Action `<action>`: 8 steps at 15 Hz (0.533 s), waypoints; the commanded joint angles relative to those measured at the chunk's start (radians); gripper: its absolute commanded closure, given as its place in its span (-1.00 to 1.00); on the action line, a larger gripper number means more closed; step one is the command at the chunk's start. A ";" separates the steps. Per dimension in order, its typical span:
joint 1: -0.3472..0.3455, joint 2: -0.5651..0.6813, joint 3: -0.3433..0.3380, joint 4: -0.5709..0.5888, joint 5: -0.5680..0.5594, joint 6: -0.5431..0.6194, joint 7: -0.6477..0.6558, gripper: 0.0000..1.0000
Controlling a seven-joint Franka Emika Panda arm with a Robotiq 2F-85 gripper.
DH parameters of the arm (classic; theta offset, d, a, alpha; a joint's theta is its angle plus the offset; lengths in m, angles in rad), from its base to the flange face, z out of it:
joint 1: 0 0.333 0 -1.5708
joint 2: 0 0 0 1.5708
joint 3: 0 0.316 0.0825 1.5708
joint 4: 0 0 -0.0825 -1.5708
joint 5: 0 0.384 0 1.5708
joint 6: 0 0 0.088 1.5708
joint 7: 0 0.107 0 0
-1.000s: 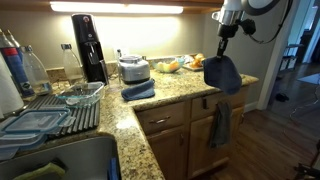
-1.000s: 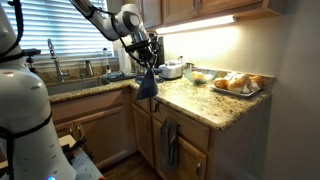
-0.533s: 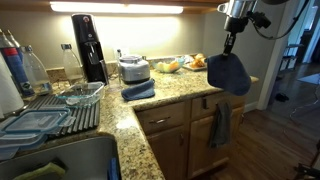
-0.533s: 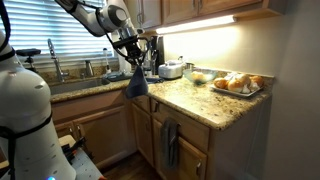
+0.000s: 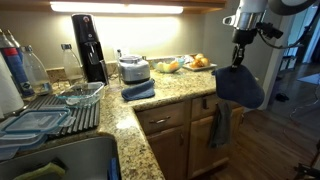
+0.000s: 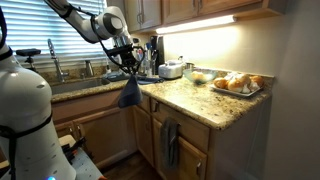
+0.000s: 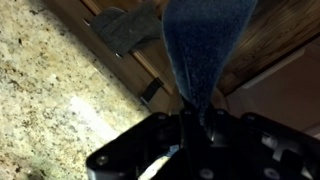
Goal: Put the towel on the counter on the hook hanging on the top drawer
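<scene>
My gripper (image 5: pixel 240 62) is shut on the top of the slate-blue towel (image 5: pixel 240 88), which hangs free in the air past the counter's rounded edge. Both also show in an exterior view, gripper (image 6: pixel 128 68) above towel (image 6: pixel 128 95). In the wrist view the towel (image 7: pixel 205 40) runs from my jaws (image 7: pixel 197 122) over the wooden floor. A small dark hook (image 7: pixel 150 89) sits on the drawer edge beside the speckled granite counter (image 7: pixel 50 90). The counter (image 5: pixel 170 88) and a top drawer (image 5: pixel 203 104) show in an exterior view.
A grey-green towel (image 5: pixel 218 125) hangs on the drawer front, also in the wrist view (image 7: pixel 130 28). A folded blue towel (image 5: pixel 138 90), a silver pot (image 5: pixel 133 68), a soda maker (image 5: pixel 88 45), fruit (image 5: pixel 197 61) and a dish rack (image 5: pixel 60 105) stand on the counter.
My gripper has carried the hanging towel farther out from the counter's edge and lower, in front of the drawers. It has stayed shut on the towel.
</scene>
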 commanded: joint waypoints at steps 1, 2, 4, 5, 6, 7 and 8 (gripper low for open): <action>0.002 0.044 -0.018 -0.051 0.020 0.047 -0.026 0.90; 0.001 0.070 -0.019 -0.054 0.022 0.049 -0.024 0.90; -0.001 0.116 -0.019 -0.056 0.026 0.049 -0.025 0.90; -0.001 0.140 -0.018 -0.056 0.030 0.053 -0.026 0.90; -0.002 0.161 -0.017 -0.056 0.035 0.062 -0.030 0.90; -0.002 0.181 -0.016 -0.060 0.040 0.091 -0.033 0.90; -0.001 0.196 -0.015 -0.063 0.051 0.118 -0.041 0.90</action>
